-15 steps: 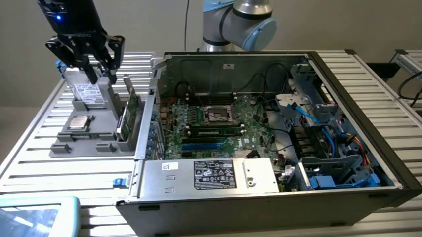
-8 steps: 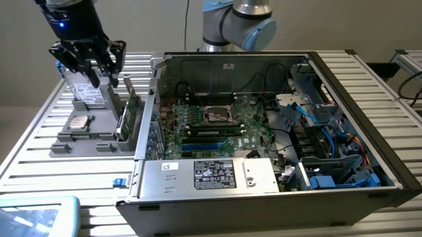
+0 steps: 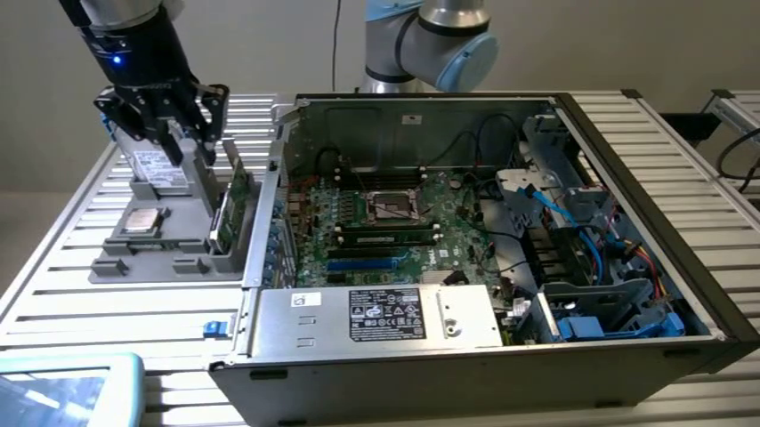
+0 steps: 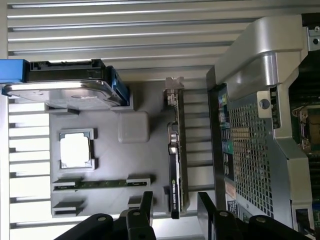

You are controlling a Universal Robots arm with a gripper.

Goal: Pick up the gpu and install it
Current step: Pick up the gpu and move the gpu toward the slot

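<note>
The gpu [image 3: 233, 203] is a thin green card standing on edge in a grey parts holder [image 3: 152, 260], on the exterior view's left of the open computer case. In the wrist view the gpu [image 4: 175, 160] shows edge-on, with its silver bracket at one end. My gripper [image 3: 190, 151] hangs a little above the holder and the card, open and holding nothing. In the wrist view one end of the card lies in line with the gap between the gripper [image 4: 176, 210] fingers [image 4: 146, 206].
The holder [image 4: 135, 165] also carries a hard drive [image 4: 65, 90], a processor chip [image 4: 76, 150] and a memory stick [image 4: 102, 183]. The open case [image 3: 475, 356] holds the motherboard [image 3: 392, 222], cables and drive bays. A tablet [image 3: 66, 387] lies at the table's near corner.
</note>
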